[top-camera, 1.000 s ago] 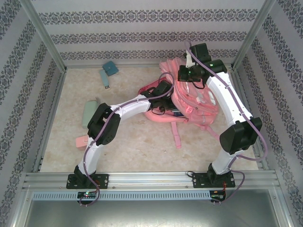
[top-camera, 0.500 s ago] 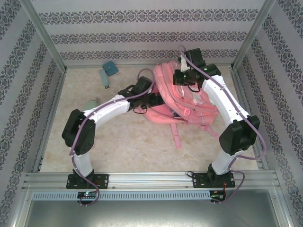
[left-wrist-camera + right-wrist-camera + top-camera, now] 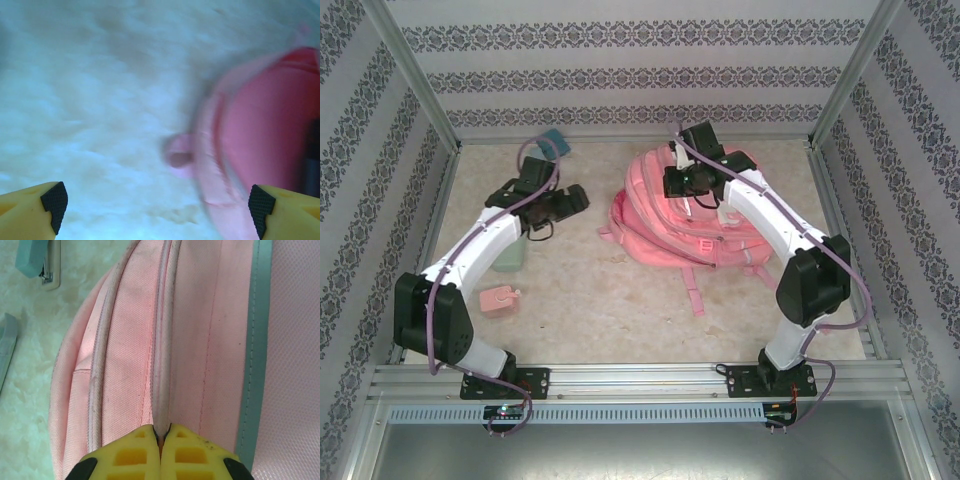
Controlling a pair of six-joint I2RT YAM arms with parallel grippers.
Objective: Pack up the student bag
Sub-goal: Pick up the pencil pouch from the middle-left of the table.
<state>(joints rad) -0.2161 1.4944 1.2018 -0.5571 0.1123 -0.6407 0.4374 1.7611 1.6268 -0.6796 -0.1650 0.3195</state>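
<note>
We see the student bag [image 3: 695, 225] lying flat on the worktop [image 3: 610, 310], toward the back and right of centre, with its straps trailing toward the near edge. Our right gripper [image 3: 672, 182] sits on the far left part of the bag. In the right wrist view its yellow fingertips [image 3: 145, 442] are pressed together right on a zip line running along the pink fabric. We cannot tell whether any cloth or pull is caught between them. Our left gripper [image 3: 572, 198] hangs over bare worktop left of the bag and apart from it, its jaws spread wide with nothing between them. A pale green case [image 3: 510, 252] lies partly under the left arm. A small pink box [image 3: 498, 298] sits nearer the front, and a teal item [image 3: 552, 140] lies by the back wall.
</note>
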